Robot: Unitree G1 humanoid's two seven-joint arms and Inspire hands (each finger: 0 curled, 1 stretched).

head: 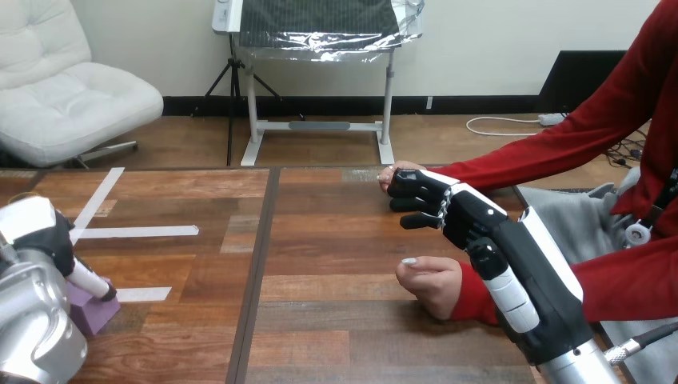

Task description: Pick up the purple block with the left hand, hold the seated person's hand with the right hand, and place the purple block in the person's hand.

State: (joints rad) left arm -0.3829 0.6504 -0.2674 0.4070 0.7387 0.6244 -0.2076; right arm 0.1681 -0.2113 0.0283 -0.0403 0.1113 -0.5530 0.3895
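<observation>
Resting on the wooden table (336,320) well to the left of its dark seam (254,280), the purple block (97,314) sits flat. A short strip of white tape (145,294) lies just beside it on the side toward the seam. The left hand (40,228) is over the block on the side away from the seam, and part of it touches the block's top. Whether it grips the block cannot be told. Right of the seam, the right hand (480,224) hovers well above the table, only overlapping the person's far hand (397,170) in view. The person's near hand (433,286), closed in a fist, rests on the table between the seam and the right hand.
</observation>
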